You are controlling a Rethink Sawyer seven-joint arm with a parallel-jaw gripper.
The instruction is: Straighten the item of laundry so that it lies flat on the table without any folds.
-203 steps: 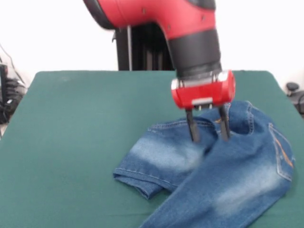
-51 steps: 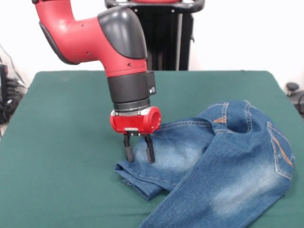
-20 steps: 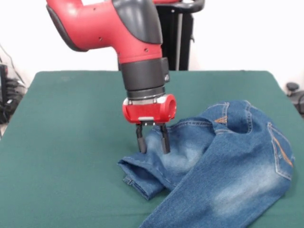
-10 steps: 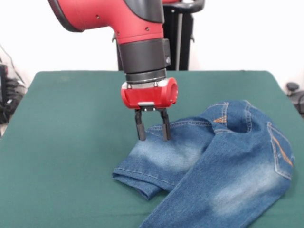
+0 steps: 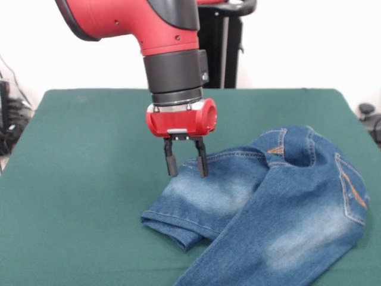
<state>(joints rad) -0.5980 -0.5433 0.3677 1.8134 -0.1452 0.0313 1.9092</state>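
The item of laundry (image 5: pixel 280 220), a pair of small blue denim jeans with pale faded patches and orange stitching, lies on the right half of the table (image 5: pixel 83 179). One leg is bent back to the left, its hem doubled under near the front. The other leg runs off the bottom edge. My gripper (image 5: pixel 186 165) hangs open just above the far edge of the bent leg, with nothing between its fingers.
The dark green table top stretches bare to the left and behind the jeans. Cables and dark gear sit off the table's left edge (image 5: pixel 12 119), and a small dark object sits off its right edge (image 5: pixel 368 113).
The gripper has moved left and come down a little, still open. The leg's hem lies on the table.
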